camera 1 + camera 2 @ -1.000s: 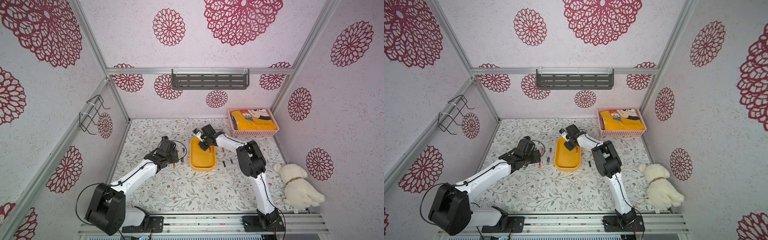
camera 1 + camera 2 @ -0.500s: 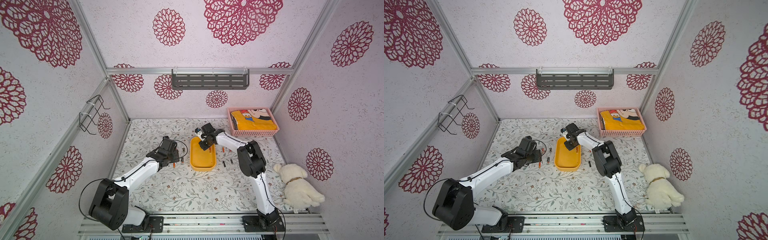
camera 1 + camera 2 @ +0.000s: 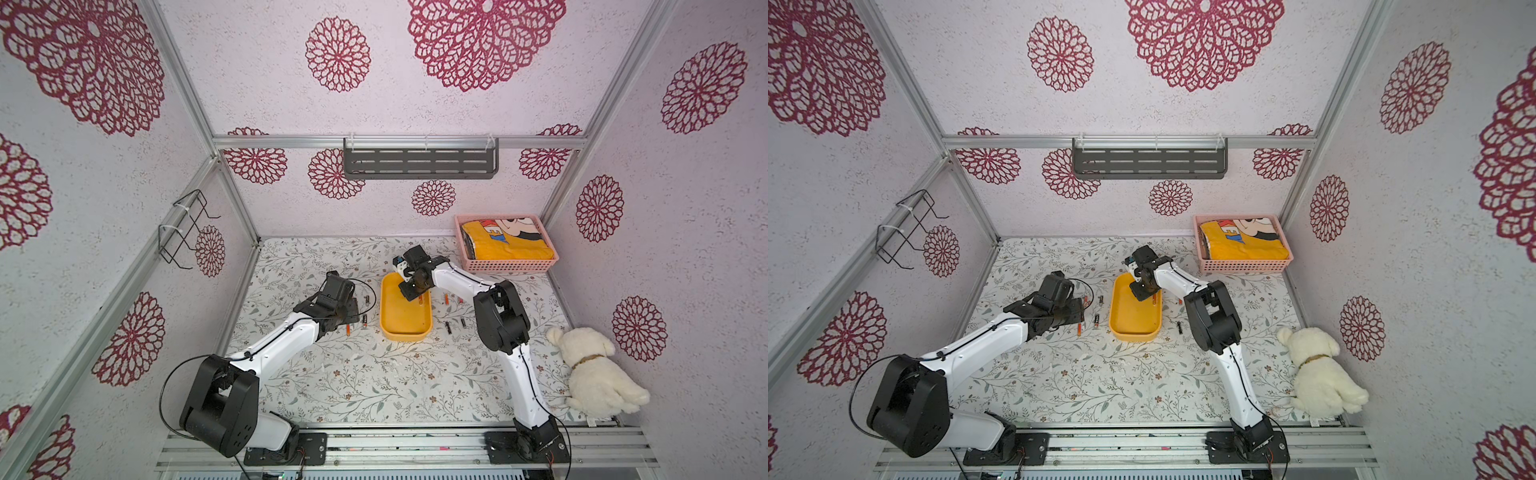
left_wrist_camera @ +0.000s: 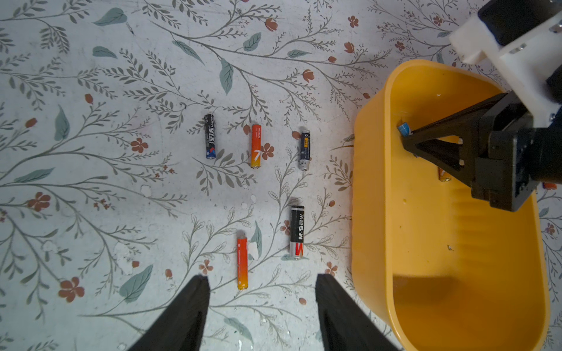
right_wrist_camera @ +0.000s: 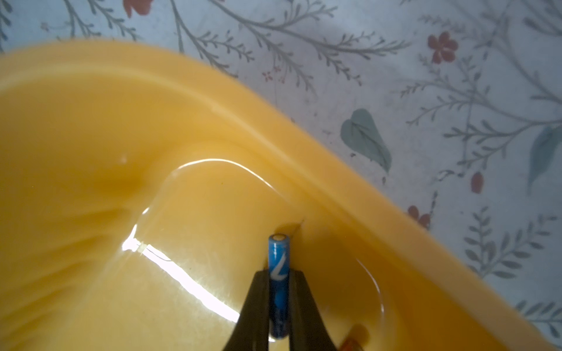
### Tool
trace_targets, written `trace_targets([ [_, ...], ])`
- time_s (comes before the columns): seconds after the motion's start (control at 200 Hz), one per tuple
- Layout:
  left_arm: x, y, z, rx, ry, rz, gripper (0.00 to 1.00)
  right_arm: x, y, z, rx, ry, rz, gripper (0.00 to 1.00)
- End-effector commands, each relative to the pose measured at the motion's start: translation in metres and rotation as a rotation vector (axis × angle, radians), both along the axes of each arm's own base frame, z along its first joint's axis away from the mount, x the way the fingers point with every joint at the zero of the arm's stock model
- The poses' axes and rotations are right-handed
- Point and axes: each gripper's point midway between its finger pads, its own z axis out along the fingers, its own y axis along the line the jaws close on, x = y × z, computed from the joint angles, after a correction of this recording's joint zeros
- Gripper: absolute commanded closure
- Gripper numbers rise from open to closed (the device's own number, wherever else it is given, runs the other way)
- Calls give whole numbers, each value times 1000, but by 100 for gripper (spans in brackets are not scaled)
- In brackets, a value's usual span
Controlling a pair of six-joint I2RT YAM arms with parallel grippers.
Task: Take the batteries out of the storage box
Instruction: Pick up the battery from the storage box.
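The left gripper (image 4: 261, 278) hangs open over the table, above five batteries (image 4: 256, 146) that lie parallel just beside the yellow box (image 4: 354, 212). Inside the box, the right gripper (image 5: 279, 275) is clamped on the blue battery (image 5: 278, 252). Its long axis runs in line with the fingers (flat end pointing at the box's curved wall). An orange battery (image 5: 354, 338) lies just beside it, nearer the right arm.

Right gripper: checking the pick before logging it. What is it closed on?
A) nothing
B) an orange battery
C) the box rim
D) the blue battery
D: the right gripper pinches the blue battery from both sides, inside the storage box.
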Motion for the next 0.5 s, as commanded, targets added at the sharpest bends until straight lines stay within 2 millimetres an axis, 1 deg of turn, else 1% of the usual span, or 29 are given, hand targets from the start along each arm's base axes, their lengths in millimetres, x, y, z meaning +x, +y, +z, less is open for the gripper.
trace_targets([
  [0.0,6,0,7,4,-15,10,40,-8,-7,-14,-16,81,-48,95],
  [0.095,6,0,7,3,-14,11,40,-9,-5,-9,3,93,-71,100],
  [0.175,5,0,7,0,-14,14,40,-8,0,6,37,89,-94,100],
  [0.365,6,2,11,2,-32,23,40,-7,16,63,165,53,-120,100],
  [0.495,9,1,14,-2,-43,25,39,-8,16,98,228,22,-152,100],
])
